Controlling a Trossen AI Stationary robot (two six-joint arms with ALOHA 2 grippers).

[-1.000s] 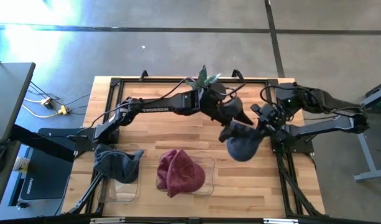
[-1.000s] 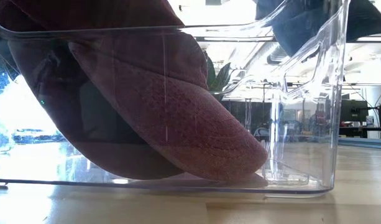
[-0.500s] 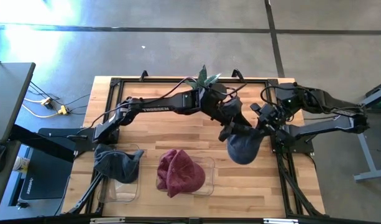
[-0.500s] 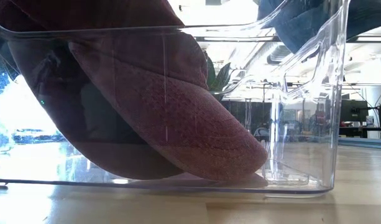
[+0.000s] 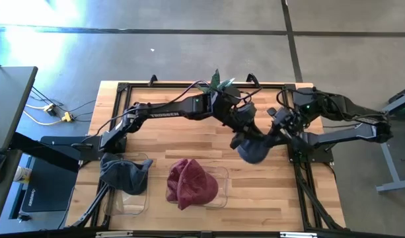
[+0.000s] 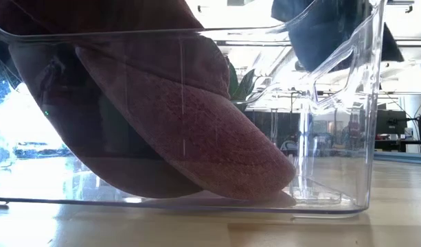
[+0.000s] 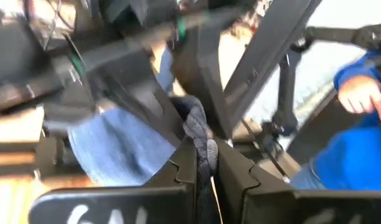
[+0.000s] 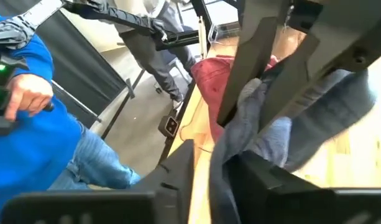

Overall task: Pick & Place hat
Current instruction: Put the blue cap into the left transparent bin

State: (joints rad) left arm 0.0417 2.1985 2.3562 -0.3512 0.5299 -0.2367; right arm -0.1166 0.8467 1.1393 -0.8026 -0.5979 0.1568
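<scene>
The blue hat (image 5: 253,149) hangs in the air above the table's right half, between the two grippers and clear of the wood. I judge the task to be partly done: a red hat (image 5: 189,182) sits in a clear bin (image 5: 222,177) at the front edge, and a grey hat (image 5: 121,174) lies in a second bin (image 5: 144,198) to its left. The blue hat is not yet placed, and I see no third bin for it. The left gripper (image 7: 206,155) is pinched narrow on a fold of the blue hat's fabric, which shows squeezed between its fingers (image 7: 184,168) in the left wrist view. The right gripper (image 8: 234,124) sits at the opposite side of the hat; fabric lies between its fingers (image 8: 246,81), which stand slightly apart, and I cannot tell whether they grip or are letting go. I judge this to be a handover from right arm to left. Beyond the table, a person in a blue top (image 8: 35,112) stands in both wrist views.
</scene>
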